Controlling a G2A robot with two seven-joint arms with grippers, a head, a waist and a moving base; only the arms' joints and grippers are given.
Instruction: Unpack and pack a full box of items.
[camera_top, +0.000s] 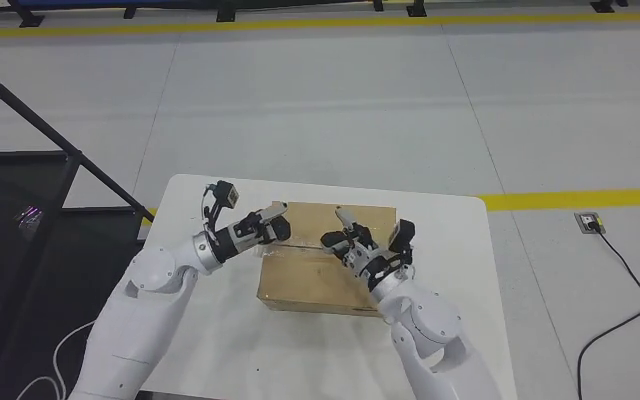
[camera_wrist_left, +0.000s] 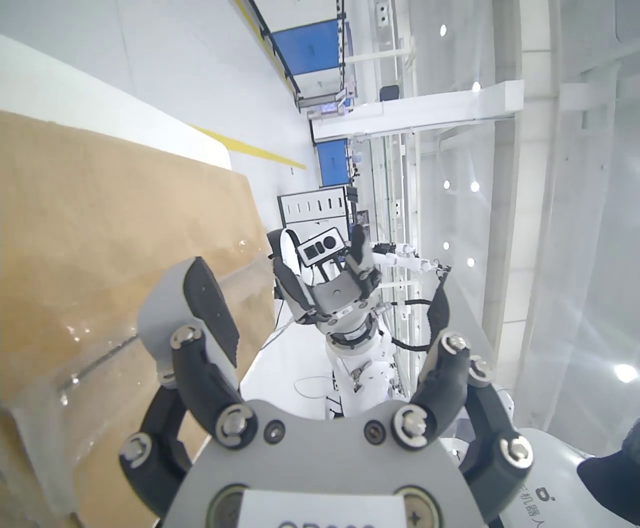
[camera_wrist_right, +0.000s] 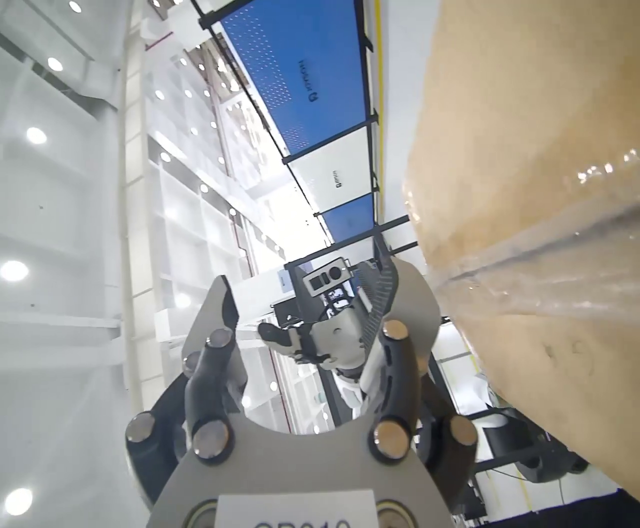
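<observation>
The brown cardboard box (camera_top: 310, 282) sits shut in the middle of the white table (camera_top: 440, 225). Shiny clear tape (camera_wrist_right: 550, 250) runs along its top seam. The left gripper (camera_top: 279, 220) and the right gripper (camera_top: 338, 230) hang over the far part of its lid, jaws spread wide, holding nothing. The box looks stiff and, being full, maybe heavy. The tape looks slippery; the flap edges seem best to grab.

Bright, even overhead light. Ceiling lamps (camera_wrist_right: 36, 135) bloom as white spots toward wrist-view edges. Clear tape (camera_wrist_right: 550, 270) on cardboard box (camera_top: 310, 280) glints. Straight lines bow in wrist views.
</observation>
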